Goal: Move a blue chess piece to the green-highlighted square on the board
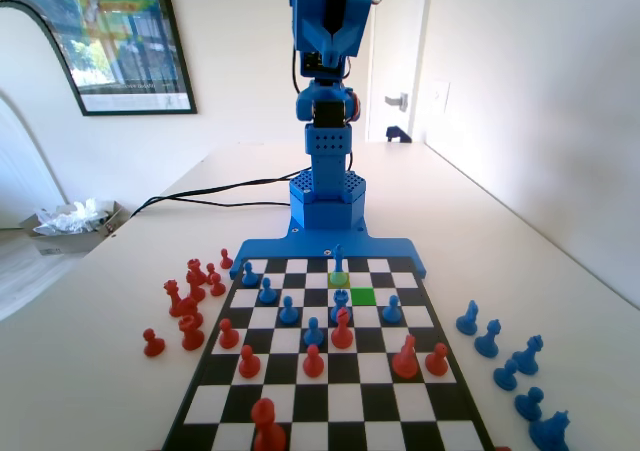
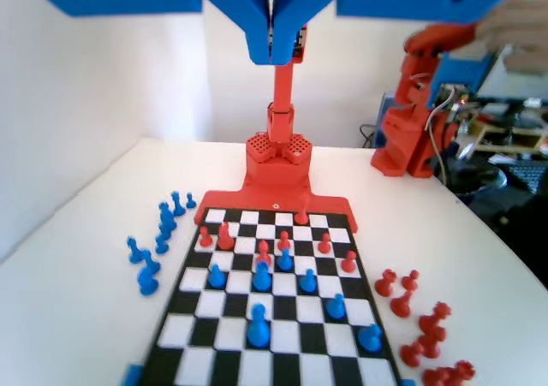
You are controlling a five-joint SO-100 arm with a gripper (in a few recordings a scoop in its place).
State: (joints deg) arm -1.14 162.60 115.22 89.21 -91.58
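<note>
Wrist view: gripper [image 2: 274,52] jaws pressed together.

From my remote seat I see a broad, smooth white table top [image 1: 520,271] running back to plain white walls [image 1: 540,91]. Well left of the raised jaws in the fixed view hangs a black-framed colourful poster [image 1: 110,36], and below it an open box of crumpled white paper [image 1: 72,221] sits on the floor beyond the table's edge. Just right of the jaws stands a white door with a metal lever handle [image 1: 398,101]. Daylight is bright and even.
</note>
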